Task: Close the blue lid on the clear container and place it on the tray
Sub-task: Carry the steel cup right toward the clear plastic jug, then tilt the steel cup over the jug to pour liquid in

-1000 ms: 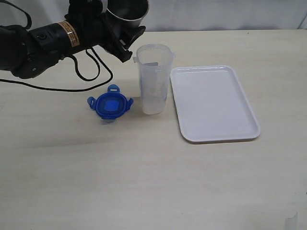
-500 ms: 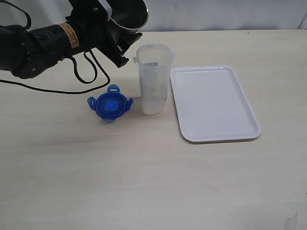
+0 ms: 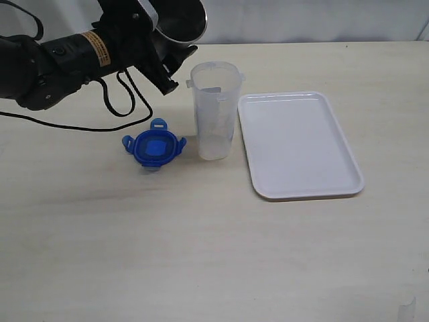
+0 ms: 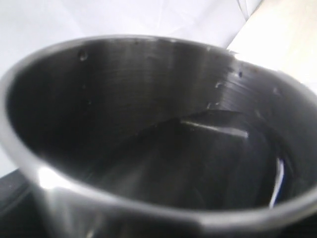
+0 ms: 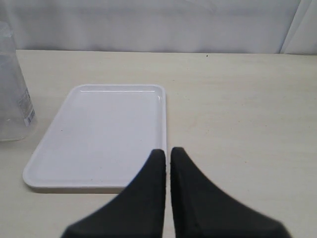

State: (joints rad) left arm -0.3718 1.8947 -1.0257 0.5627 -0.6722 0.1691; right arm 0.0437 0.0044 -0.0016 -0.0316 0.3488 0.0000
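Observation:
The blue lid (image 3: 153,149) lies flat on the table, left of the clear container (image 3: 215,111), which stands upright and uncovered. The white tray (image 3: 298,144) lies just right of the container with nothing on it. My left gripper (image 3: 169,54) is raised at the back left, above and left of the container's rim, shut on a grey steel cup (image 3: 179,19). The cup's dark inside (image 4: 148,124) fills the left wrist view and hides the fingers. My right gripper (image 5: 168,153) is shut on nothing, hovering near the tray's (image 5: 99,134) edge, with the container (image 5: 12,99) beyond it.
The left arm's black cable (image 3: 114,107) loops down onto the table behind the lid. A white wall (image 3: 301,20) runs along the table's far edge. Bare tabletop (image 3: 214,255) stretches toward the front.
The left gripper has shifted slightly to the left with the steel cup and turned a little. The lid, container and tray have stayed put.

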